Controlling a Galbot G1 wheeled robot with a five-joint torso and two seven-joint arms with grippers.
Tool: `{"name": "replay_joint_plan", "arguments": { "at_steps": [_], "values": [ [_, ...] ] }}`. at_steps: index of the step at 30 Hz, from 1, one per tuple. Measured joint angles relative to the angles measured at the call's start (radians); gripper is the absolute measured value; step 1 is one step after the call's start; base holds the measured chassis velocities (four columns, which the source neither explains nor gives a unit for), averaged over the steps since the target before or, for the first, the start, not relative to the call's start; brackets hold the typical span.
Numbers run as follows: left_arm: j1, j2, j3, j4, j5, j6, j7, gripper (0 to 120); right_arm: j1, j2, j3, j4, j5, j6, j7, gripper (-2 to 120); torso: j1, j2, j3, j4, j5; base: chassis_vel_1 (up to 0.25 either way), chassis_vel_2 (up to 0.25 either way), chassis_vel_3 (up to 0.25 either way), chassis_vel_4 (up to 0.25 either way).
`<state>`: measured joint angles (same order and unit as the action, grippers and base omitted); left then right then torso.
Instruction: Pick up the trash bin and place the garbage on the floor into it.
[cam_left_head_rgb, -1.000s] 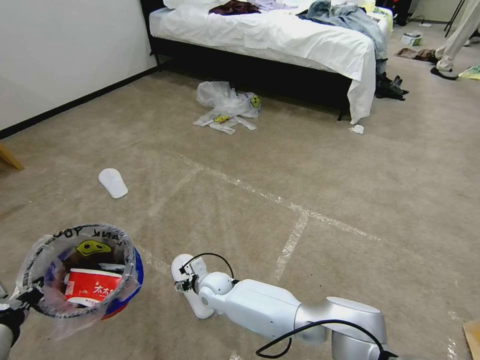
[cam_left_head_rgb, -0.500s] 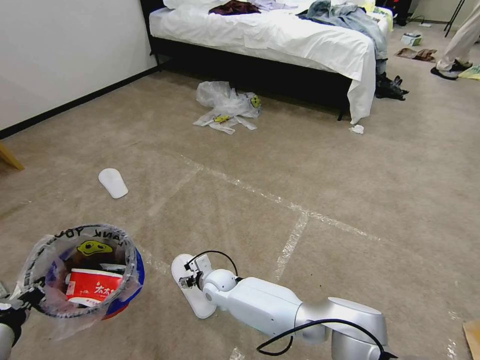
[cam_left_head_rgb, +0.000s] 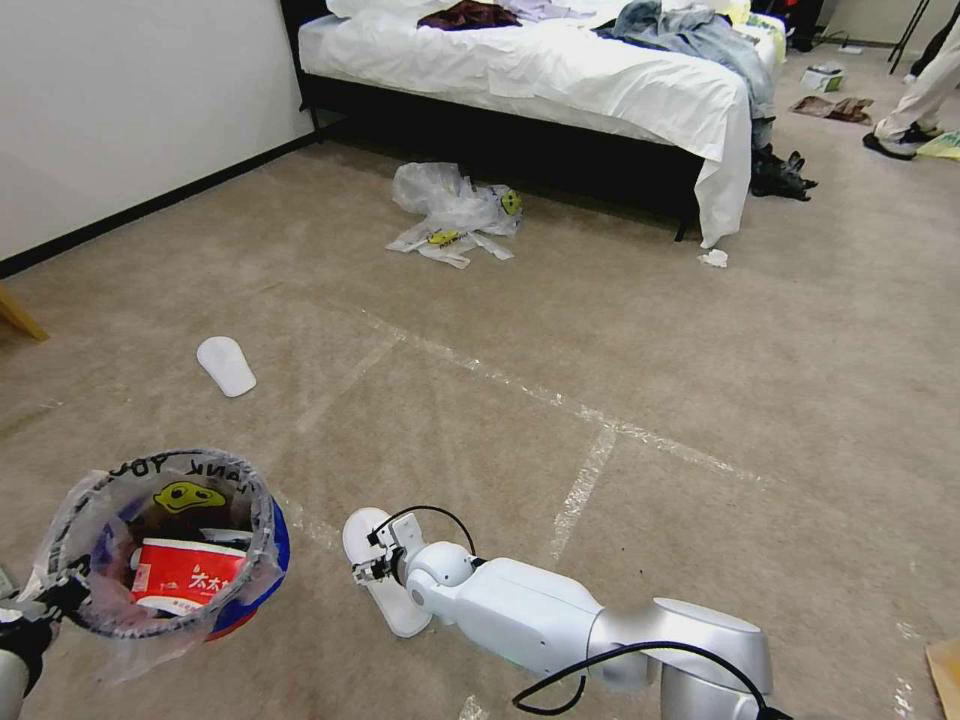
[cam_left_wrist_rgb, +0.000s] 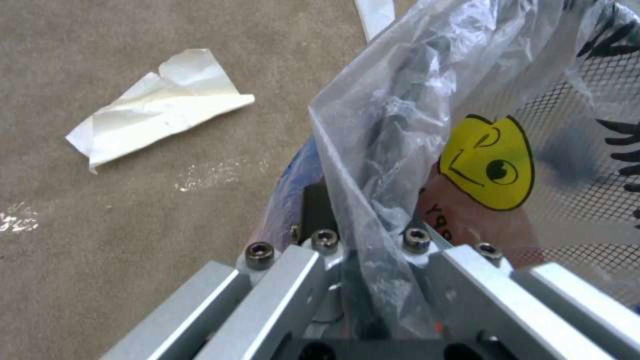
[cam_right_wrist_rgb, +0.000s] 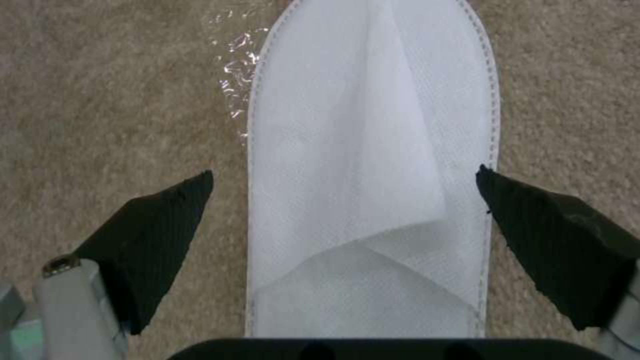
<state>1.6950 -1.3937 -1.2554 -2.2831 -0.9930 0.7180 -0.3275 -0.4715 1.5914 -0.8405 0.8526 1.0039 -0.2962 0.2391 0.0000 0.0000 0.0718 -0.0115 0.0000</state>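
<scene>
The trash bin (cam_left_head_rgb: 240, 590), blue with a red band and a clear printed liner, hangs at the lower left. My left gripper (cam_left_head_rgb: 40, 600) is shut on its rim. The left wrist view shows that gripper (cam_left_wrist_rgb: 363, 240) pinching the rim and liner beside the yellow face (cam_left_wrist_rgb: 490, 162). A red-and-white wrapper (cam_left_head_rgb: 185, 580) lies inside. My right gripper (cam_left_head_rgb: 375, 568) hovers low over a white slipper (cam_left_head_rgb: 362, 528) on the floor (cam_left_head_rgb: 650, 340). In the right wrist view that gripper (cam_right_wrist_rgb: 341, 177) is open, its fingers on either side of the slipper (cam_right_wrist_rgb: 360, 150), not touching it.
A second white slipper (cam_left_head_rgb: 226, 365) lies further left. Clear plastic bags (cam_left_head_rgb: 450, 210) and crumpled white paper (cam_left_head_rgb: 714, 258) sit near the bed (cam_left_head_rgb: 560, 70). A creased white paper (cam_left_wrist_rgb: 157, 107) lies on the carpet beside the bin. The wall runs along the left.
My right gripper has shifted slightly over the slipper and stayed open. The bin and the left arm have hardly moved.
</scene>
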Motion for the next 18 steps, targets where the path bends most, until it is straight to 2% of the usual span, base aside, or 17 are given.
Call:
{"name": "replay_joint_plan", "arguments": {
  "at_steps": [18],
  "values": [
    [0.000, -0.004, 0.002, 0.000, 0.005, 0.000, -0.001, 1, -0.016, 0.014, 0.037, -0.049, -0.030, 0.021, -0.063, 100, 0.000, 0.000, 0.000, 0.0000, 0.0000, 0.000, 0.000, 0.000, 0.000]
  ]
}}
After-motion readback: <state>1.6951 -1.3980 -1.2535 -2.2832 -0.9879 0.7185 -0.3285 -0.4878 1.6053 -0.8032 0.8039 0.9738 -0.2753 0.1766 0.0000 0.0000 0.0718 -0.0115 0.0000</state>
